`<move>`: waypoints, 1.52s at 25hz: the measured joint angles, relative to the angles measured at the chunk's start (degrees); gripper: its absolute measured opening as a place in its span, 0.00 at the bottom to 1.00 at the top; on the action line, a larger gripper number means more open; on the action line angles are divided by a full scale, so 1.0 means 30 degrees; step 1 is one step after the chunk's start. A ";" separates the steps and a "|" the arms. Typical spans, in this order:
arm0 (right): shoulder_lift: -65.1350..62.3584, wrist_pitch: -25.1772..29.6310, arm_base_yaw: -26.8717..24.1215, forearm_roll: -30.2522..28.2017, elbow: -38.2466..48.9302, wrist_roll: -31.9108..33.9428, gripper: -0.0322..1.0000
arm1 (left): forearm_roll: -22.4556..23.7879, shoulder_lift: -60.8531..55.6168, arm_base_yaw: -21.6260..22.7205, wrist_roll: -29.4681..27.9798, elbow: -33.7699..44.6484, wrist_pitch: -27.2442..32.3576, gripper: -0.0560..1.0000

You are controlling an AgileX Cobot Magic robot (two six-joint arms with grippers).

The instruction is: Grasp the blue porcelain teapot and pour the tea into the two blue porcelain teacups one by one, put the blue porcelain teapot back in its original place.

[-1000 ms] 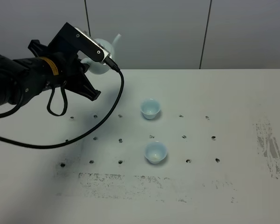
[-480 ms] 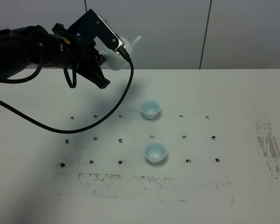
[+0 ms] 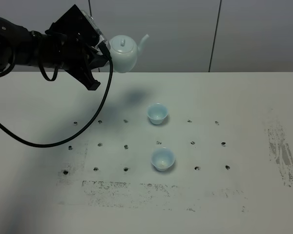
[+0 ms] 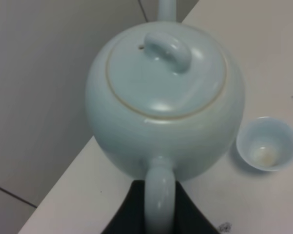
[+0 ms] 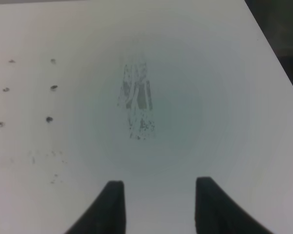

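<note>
The pale blue teapot [image 3: 123, 52] hangs upright in the air above the table's far left, spout pointing right. My left gripper [image 3: 103, 54] is shut on its loop handle. In the left wrist view the teapot [image 4: 166, 97] fills the frame, its handle [image 4: 158, 195] between my fingers, with one teacup [image 4: 265, 145] below it on the table. The two teacups stand mid-table, the far one [image 3: 156, 113] and the near one [image 3: 162, 159], both to the right of and below the teapot. My right gripper [image 5: 156, 204] is open and empty over bare table; it does not show in the exterior view.
The white table [image 3: 244, 107] has a grid of small dark holes [image 3: 192, 143] and scuffed patches near the front [image 3: 136, 187] and at the right [image 3: 282, 153]. A black cable [image 3: 95, 124] loops down from the left arm. A grey wall stands behind.
The left arm has carried the teapot slightly to the right, toward the far cup. The cups have not moved.
</note>
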 joint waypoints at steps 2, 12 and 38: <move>0.0000 0.0000 0.0000 0.0000 0.0000 -0.0020 0.37 | -0.0430 0.0000 0.0274 0.1292 0.0000 0.0628 0.15; 0.0000 0.0000 0.0000 0.0000 0.0000 -0.0001 0.37 | -0.1924 0.1544 0.1789 0.3810 -0.0021 0.1252 0.15; 0.0000 0.0000 0.0000 0.0000 0.0000 0.0000 0.37 | -0.6134 0.3319 0.2255 0.9760 -0.0028 0.3024 0.15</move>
